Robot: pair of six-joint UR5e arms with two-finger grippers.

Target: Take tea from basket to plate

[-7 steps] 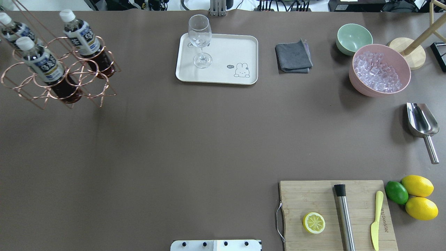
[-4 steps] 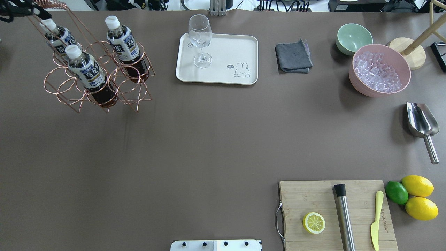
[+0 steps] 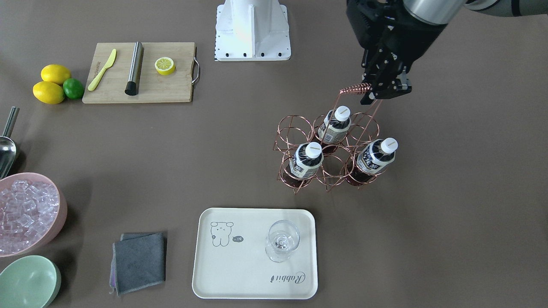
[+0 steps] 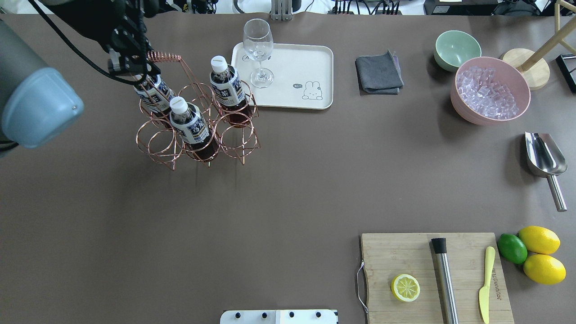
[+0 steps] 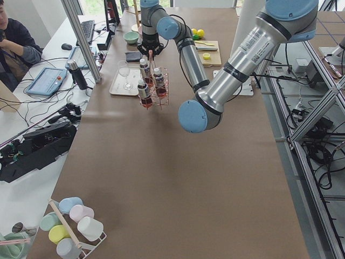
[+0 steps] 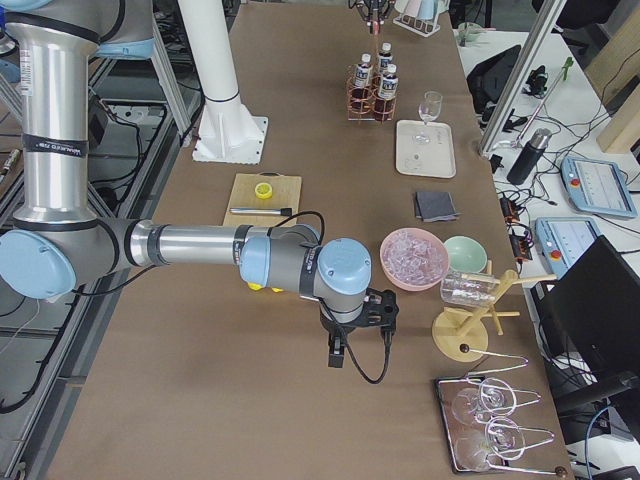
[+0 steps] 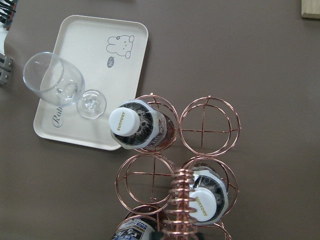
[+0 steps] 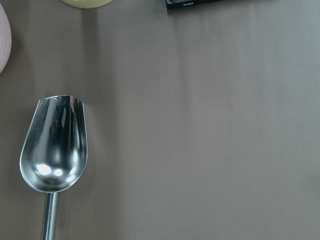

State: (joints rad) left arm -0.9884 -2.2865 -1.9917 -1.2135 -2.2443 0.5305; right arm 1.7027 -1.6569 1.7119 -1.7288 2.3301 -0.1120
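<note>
My left gripper [image 4: 131,68] is shut on the coiled handle [image 4: 164,57] of the copper wire basket [image 4: 155,139], left of the plate. It also shows in the front view [image 3: 379,92]. Three tea bottles stand in the basket's cells: one nearest the plate [image 4: 227,85], one in front [image 4: 191,126], one under the gripper [image 4: 153,92]. The cream plate [image 4: 297,63] holds a wine glass [image 4: 258,49]. I cannot tell whether the basket rests on the table. My right gripper [image 6: 338,355] shows only in the right side view; it is open and empty.
A grey cloth [image 4: 379,73], green bowl [image 4: 456,49] and pink ice bowl [image 4: 490,90] lie right of the plate. A steel scoop [image 4: 544,157] is at the right edge. A cutting board [image 4: 432,279] holds a lemon half, muddler and knife.
The basket with its three bottles has moved right, toward the plate. My left arm and gripper have come into the overhead view with it.
</note>
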